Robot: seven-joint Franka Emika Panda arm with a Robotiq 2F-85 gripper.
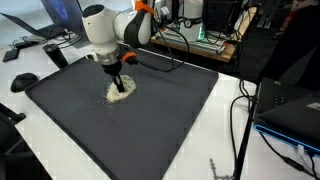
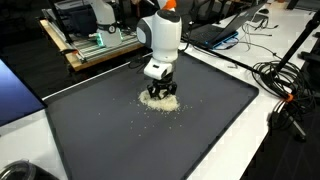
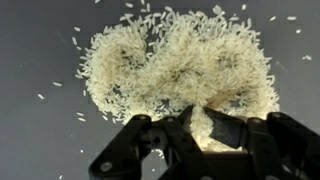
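Note:
A pile of white rice (image 3: pixel 180 60) lies on a dark grey mat (image 1: pixel 165 115), and shows in both exterior views (image 1: pixel 120 93) (image 2: pixel 157 101). My gripper (image 3: pixel 200 128) points straight down into the near edge of the pile. Its two black fingers are drawn close together with a wedge of rice grains between them. In both exterior views the gripper (image 1: pixel 118 84) (image 2: pixel 161 92) is pushed down into the pile. Loose grains lie scattered on the mat around the pile.
The mat (image 2: pixel 120 135) covers most of a white table. Black cables (image 2: pixel 285 85) trail off one side. A wooden board with electronics (image 2: pixel 95 45) stands behind the arm. A laptop (image 1: pixel 290 115) sits past the mat's edge and a black mouse (image 1: pixel 22 80) lies near a corner.

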